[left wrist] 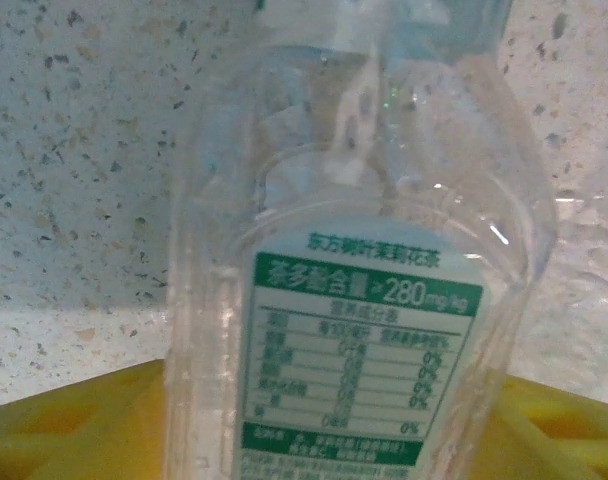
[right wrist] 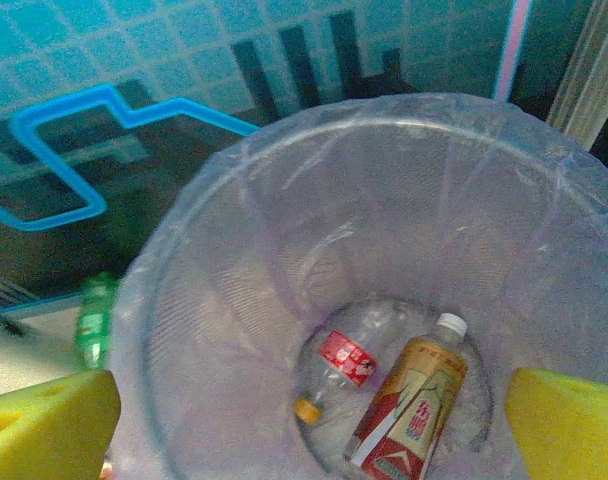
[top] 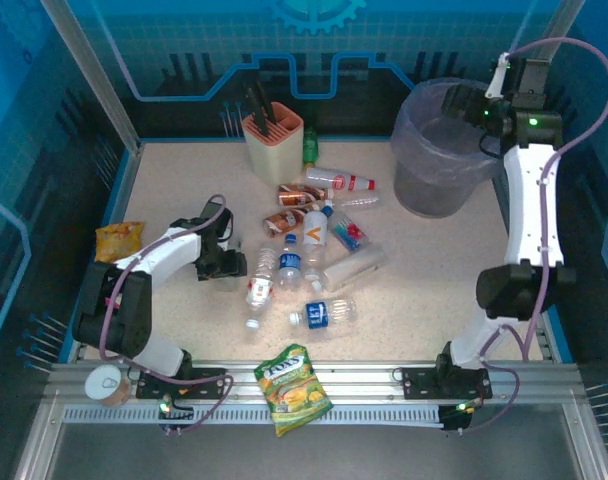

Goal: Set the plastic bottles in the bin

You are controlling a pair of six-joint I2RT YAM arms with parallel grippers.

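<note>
Two plastic bottles lie at the bottom of the large round grey bin lined with a translucent lavender bag (right wrist: 284, 220): a clear bottle with a red label and orange cap (right wrist: 336, 368) and, just beside it, a gold-brown bottle with a white cap (right wrist: 412, 405). The right gripper (right wrist: 309, 420) hangs above the bin's mouth, its yellow pads (right wrist: 44, 425) spread wide with nothing between them. Roughly a dozen loose plastic bottles (top: 319, 250) lie scattered on the speckled table (top: 184, 180), left of the bin and apart from it. A small green bottle (top: 310, 146) sits between the bin and a peach utensil holder of black tools (top: 272, 138). The left gripper (left wrist: 324, 430) is low at the side of the scatter farthest from the bin. Its jaws flank a clear bottle with a green-and-white label (left wrist: 354, 330) lying on the table. Whether the pads press on that bottle cannot be told.
</note>
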